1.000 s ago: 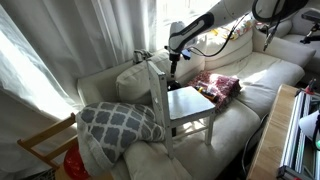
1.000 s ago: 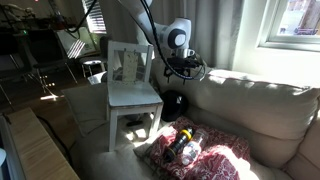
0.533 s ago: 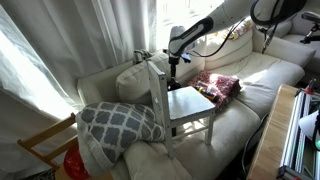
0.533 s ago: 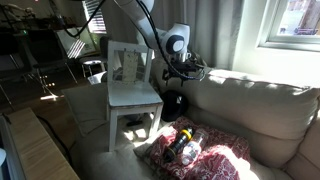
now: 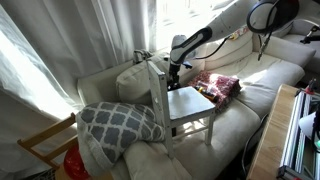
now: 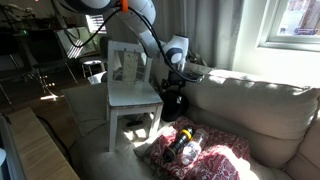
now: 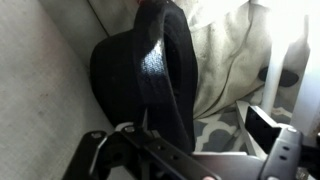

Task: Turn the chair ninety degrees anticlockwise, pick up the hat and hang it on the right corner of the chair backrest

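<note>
The white chair stands on the sofa, its slatted backrest upright. The black hat lies on the sofa cushion close beside the chair seat. In the wrist view the hat fills the middle. My gripper hangs just above the hat, next to the backrest post. In the wrist view the gripper is open, with the hat's edge between the fingers. In the exterior view from the other side the hat shows beside the chair.
A grey patterned cushion leans against the chair's back. A red patterned cloth with small items lies on the sofa seat. A light-wood frame with orange stands beside the sofa. The sofa backrest rises behind the hat.
My gripper has come down along the chair's side towards the hat. The chair and hat have not moved.
</note>
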